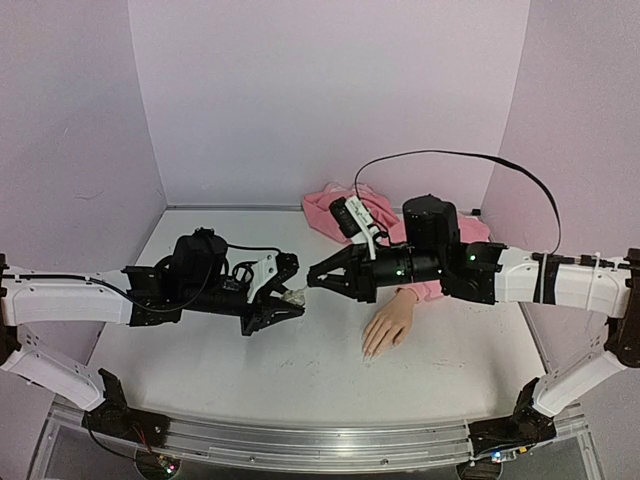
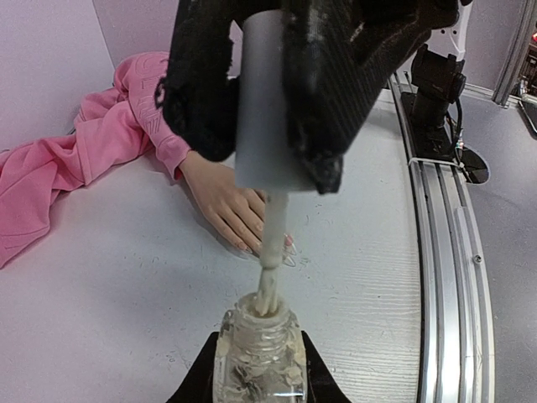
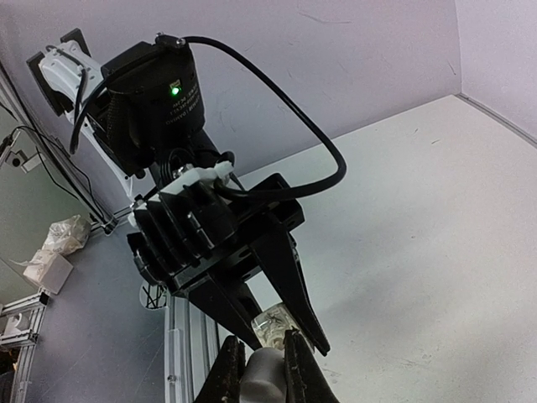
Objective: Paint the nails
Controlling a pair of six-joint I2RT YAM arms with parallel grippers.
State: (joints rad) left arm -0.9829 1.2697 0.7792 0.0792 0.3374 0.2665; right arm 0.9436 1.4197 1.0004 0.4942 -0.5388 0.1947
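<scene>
Lab cell: lilac walls [image 1: 330, 100], aluminium rail [image 1: 300, 441]

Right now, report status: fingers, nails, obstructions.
Left fingers shut on bottle. Right fingers shut on cap, brush in bottle neck. Nails: hand palm-down, right of bottle. Nothing in between.

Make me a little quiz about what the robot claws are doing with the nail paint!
1. True or false: the left claw is holding the little clear bottle.
2. What is the right claw gripping? A) the white cap with the brush on it, B) a sponge, C) a spoon.
3. Fill in: the brush tip is in the bottle's ____, not on the nails.

Key: 1 true; 2 A; 3 neck.
</scene>
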